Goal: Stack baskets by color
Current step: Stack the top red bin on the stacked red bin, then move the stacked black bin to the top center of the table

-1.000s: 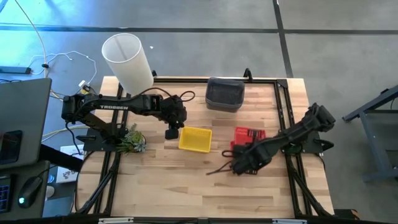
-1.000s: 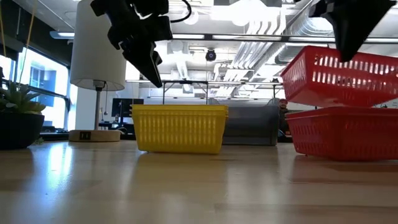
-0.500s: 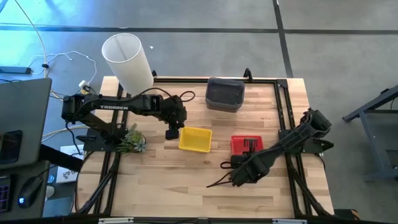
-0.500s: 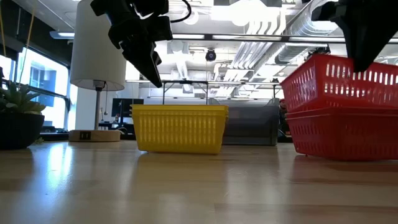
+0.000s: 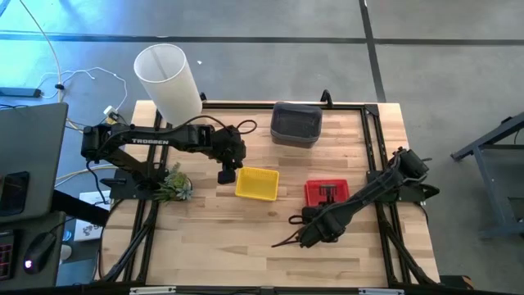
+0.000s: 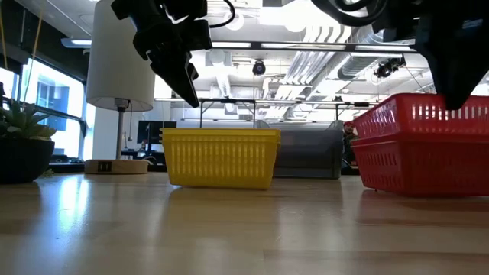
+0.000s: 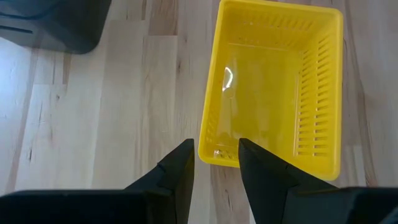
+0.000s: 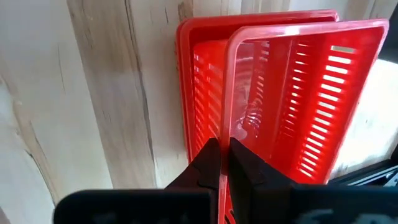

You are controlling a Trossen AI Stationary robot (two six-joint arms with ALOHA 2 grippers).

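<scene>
Glossy slotted plastic forms the red baskets point(image 8: 273, 93) and yellow basket point(image 7: 277, 81); the table point(image 5: 213, 233) is smooth pale wood.

red baskets point(image 5: 327, 191), yellow baskets point(image 5: 257, 183), grey baskets point(image 5: 295, 123)

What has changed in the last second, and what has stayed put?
The right gripper, shut on the upper red basket, lowered it from a tilted hover into the lower red basket, sliding it nearer the table's front. The left gripper, yellow basket and grey basket stayed put.
</scene>
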